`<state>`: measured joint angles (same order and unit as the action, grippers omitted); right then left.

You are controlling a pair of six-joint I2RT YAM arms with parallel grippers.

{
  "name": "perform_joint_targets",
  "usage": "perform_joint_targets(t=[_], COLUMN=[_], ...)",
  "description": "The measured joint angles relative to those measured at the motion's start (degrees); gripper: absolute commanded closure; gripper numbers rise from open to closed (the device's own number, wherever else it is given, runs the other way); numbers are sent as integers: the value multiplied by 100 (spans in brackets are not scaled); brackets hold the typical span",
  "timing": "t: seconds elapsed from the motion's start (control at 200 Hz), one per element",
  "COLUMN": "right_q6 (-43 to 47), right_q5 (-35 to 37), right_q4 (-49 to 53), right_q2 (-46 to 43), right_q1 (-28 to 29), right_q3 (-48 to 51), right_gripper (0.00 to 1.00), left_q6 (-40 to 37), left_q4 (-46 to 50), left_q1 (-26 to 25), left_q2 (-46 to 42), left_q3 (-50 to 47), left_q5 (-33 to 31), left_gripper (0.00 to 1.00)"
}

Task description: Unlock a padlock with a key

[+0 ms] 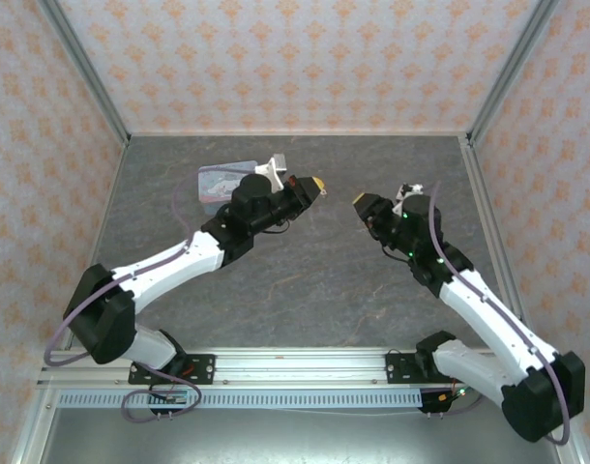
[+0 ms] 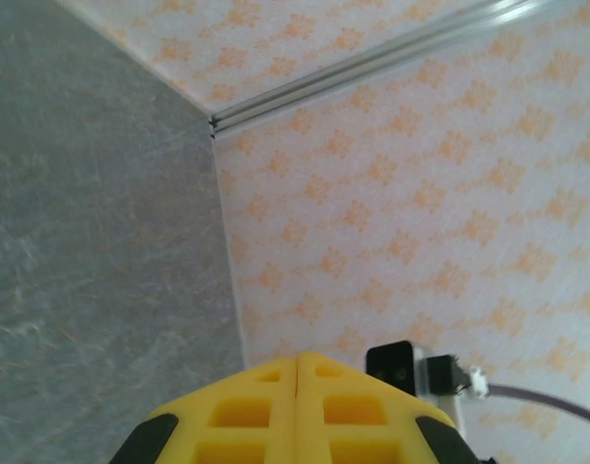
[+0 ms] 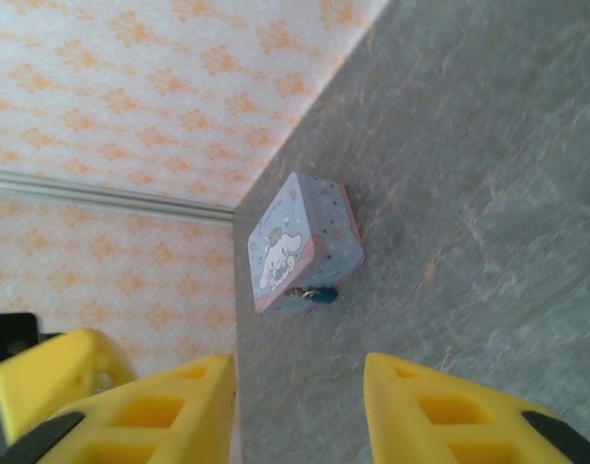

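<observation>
Hanging off the tin [image 1: 218, 178] at 10 o'clock on the table [image 1: 324, 285], the padlock [image 3: 324, 296] appears light, rigid and free-swinging, so pinch its teal body's flat faces; right fingers [image 3: 179, 401] stand spread, left fingers [image 2: 247, 411] clenched on a small key-like thing.

Ahead of my right gripper [image 3: 297, 382]: bare table [image 3: 450, 193] up to the tin [image 3: 305, 242].
Far-left: tin partly under my left arm [image 1: 179, 259].

Bright, even light from above; faint soft shadows on table [image 1: 324, 290]. Wrist pics: close yellow fingertips [image 2: 242, 382] slightly soft, tin [image 3: 305, 242] a bit blurry.
</observation>
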<state>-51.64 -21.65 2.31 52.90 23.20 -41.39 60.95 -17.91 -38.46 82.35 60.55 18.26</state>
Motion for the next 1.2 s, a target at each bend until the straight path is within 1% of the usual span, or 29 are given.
perform_joint_targets(t=[0.135,0.21,0.345,0.475,0.581,0.716,0.931,1.196], right_q6=[472,597,671,745,839,911,966,992], right_q5=[-857,-1412,-2312,-2776,-2944,-2988,-2986,-2988], right_q4=[-946,-1471,-2398,-2796,-2911,-2990,-3003,-3005], right_q2=[-476,-522,-514,-490,-356,-55,264,323], right_q1=[-387,-444,-450,-369,-203,-52,28,66], right_q3=[625,769,767,597,374,219,190,190], right_gripper=[54,54,53,53,54,56,58,67], left_q6=[-990,-1416,-1917,-2159,-2203,-2201,-2181,-2109], left_q4=[723,981,1252,1346,1349,1344,1333,1209], left_q1=[0,0,20,20,20,20,20,20], left_q2=[-262,-352,-398,-398,-398,-398,-398,-380], left_q3=[404,566,767,841,841,841,841,841], left_q5=[295,518,951,1252,1425,1585,1633,1650], left_gripper=[100,100,100,100,100,100,100,100])
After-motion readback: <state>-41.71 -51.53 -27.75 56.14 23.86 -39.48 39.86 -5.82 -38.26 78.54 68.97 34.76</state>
